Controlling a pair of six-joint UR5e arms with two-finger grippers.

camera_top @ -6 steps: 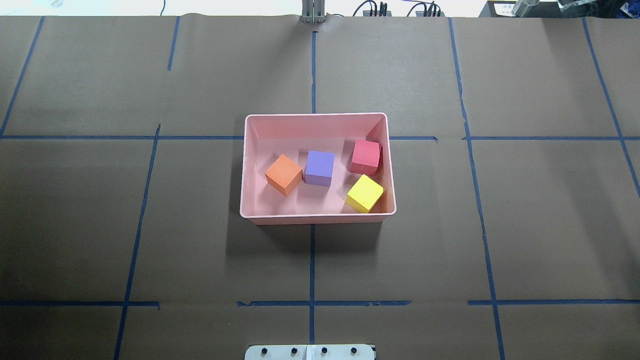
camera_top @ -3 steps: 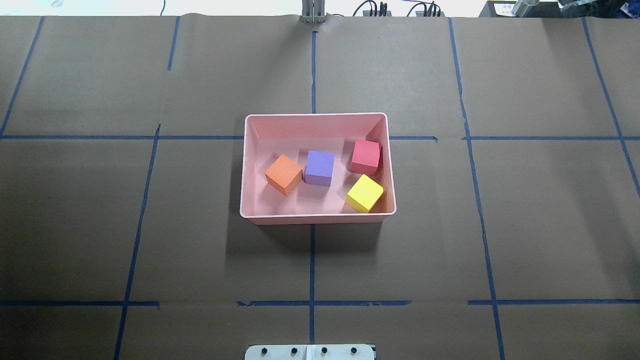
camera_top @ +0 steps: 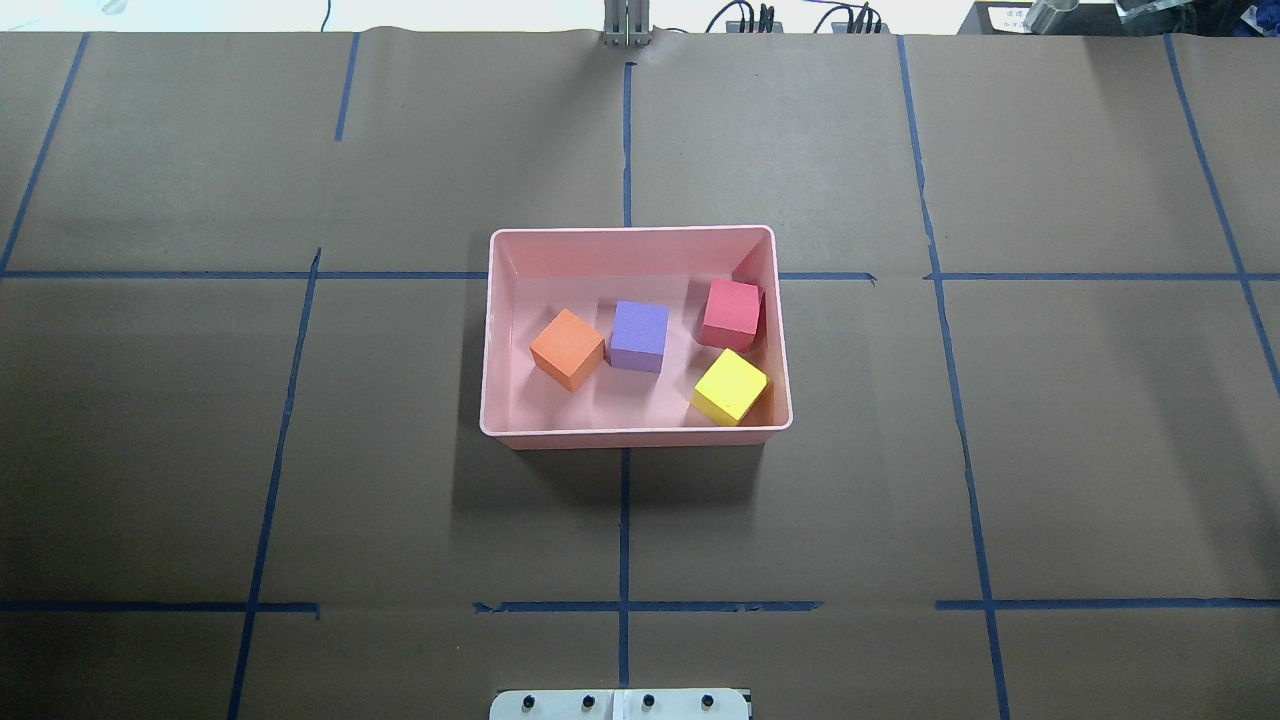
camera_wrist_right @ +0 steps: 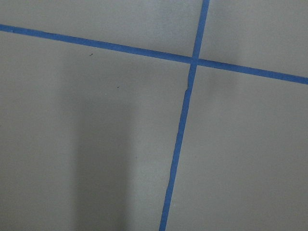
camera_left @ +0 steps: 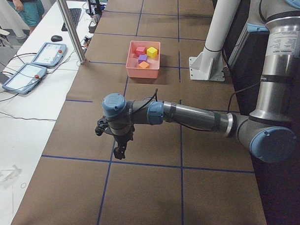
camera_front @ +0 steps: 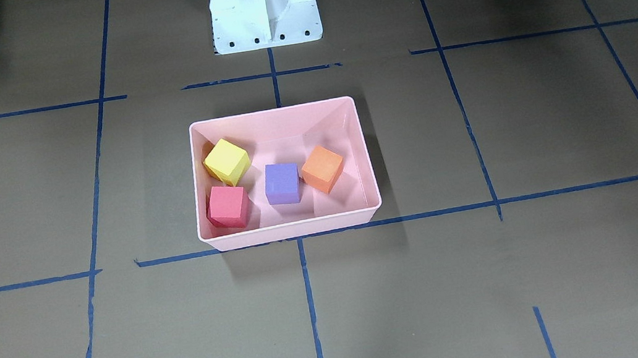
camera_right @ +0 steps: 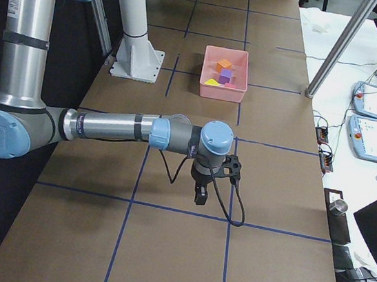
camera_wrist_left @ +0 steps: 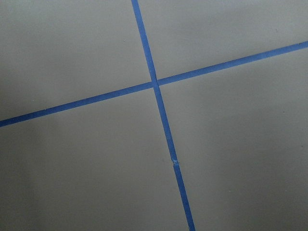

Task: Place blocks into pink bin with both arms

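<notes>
Left pincer (camera_left: 119, 152) hangs high over crossing lines of blue tape (camera_wrist_left: 154, 84) on the brown surface (camera_top: 1100, 450), out toward the robot's left end. Whether it is spread or pressed together cannot be told. Right pincer (camera_right: 199, 197) hangs the same way toward the opposite end, and its state is equally unclear. The pink bin (camera_top: 630, 250) sits mid-surface, well apart from both pincers. Inside lie the orange block (camera_top: 567, 347) just beside the purple block (camera_top: 640, 335), the red block (camera_top: 731, 312) near a side wall, and the yellow block (camera_top: 730, 386) just beside the red one, nearer the robot. Compared with the overhead view a second ago, the bin and blocks lie exactly where they were.
</notes>
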